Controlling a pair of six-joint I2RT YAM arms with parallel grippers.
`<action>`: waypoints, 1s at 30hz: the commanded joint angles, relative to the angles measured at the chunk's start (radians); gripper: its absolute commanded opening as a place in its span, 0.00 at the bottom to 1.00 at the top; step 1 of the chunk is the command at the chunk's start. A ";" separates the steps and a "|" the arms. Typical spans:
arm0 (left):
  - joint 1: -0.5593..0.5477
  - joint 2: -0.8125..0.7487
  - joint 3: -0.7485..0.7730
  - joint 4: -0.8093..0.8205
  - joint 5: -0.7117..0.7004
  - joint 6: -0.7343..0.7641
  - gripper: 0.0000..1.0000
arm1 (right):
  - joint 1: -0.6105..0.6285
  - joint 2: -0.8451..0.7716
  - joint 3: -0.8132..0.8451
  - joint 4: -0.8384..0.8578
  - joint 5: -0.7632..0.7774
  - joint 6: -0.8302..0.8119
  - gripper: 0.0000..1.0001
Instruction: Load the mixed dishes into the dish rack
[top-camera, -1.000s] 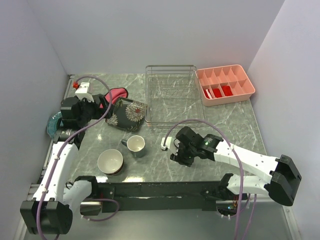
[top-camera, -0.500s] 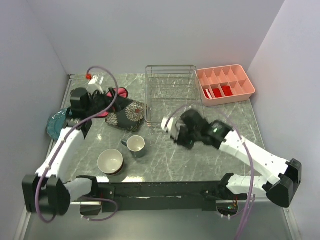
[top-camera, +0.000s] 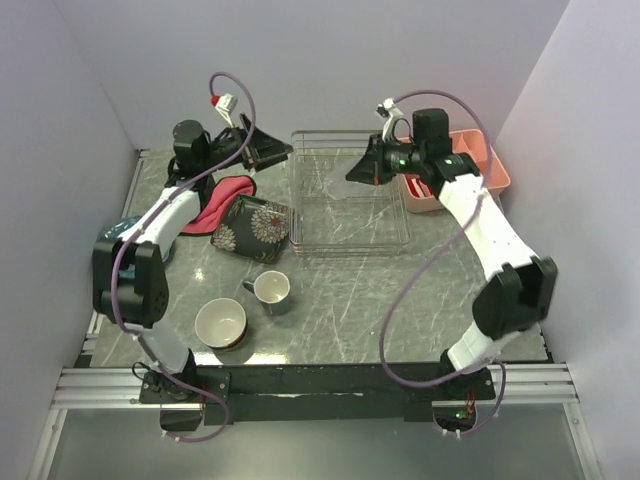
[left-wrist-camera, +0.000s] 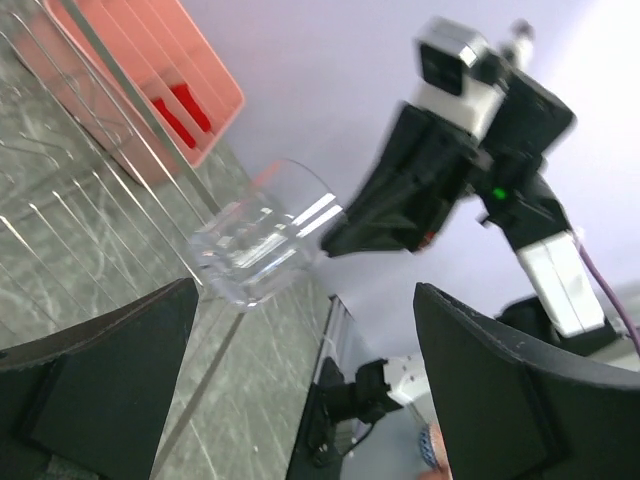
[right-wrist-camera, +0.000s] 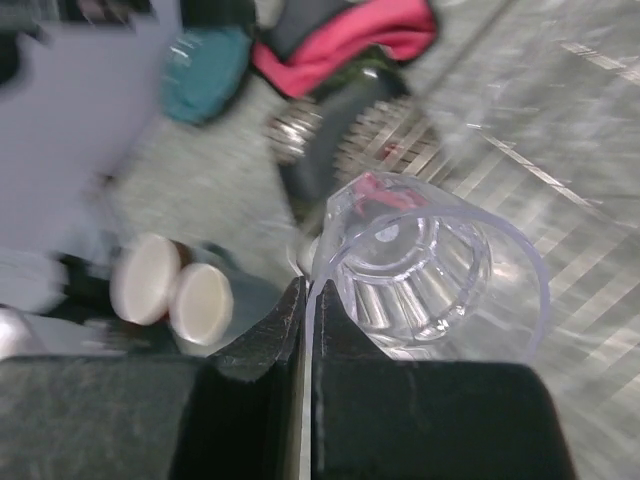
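Rack check: the dish rack (top-camera: 345, 222) shows no dish set inside it in the top view. A clear glass (top-camera: 345, 172) hangs tilted over the rack's far half, its rim pinched in the closed jaws of the right gripper (top-camera: 370, 168). Whether it touches the wires cannot be told.

The left gripper (top-camera: 272, 150) is spread wide with nothing in it, by the rack's far-left corner.

Not yet loaded:
- square flowered plate (top-camera: 252, 228), just left of the rack
- grey-blue mug (top-camera: 270, 290) and cream-lined bowl (top-camera: 220, 323), off the rack's near-left corner
- blue plate (top-camera: 108, 243), well to the rack's left

Judgement: loading has barely begun.
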 joint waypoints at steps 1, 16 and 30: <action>-0.021 0.056 0.062 0.120 0.082 -0.087 0.96 | -0.037 0.113 0.082 0.300 -0.255 0.356 0.00; -0.090 0.222 0.158 0.062 0.095 0.012 0.97 | -0.071 0.265 0.143 0.512 -0.338 0.625 0.00; -0.113 0.271 0.139 0.269 0.188 -0.121 0.97 | -0.080 0.274 0.156 0.543 -0.343 0.663 0.00</action>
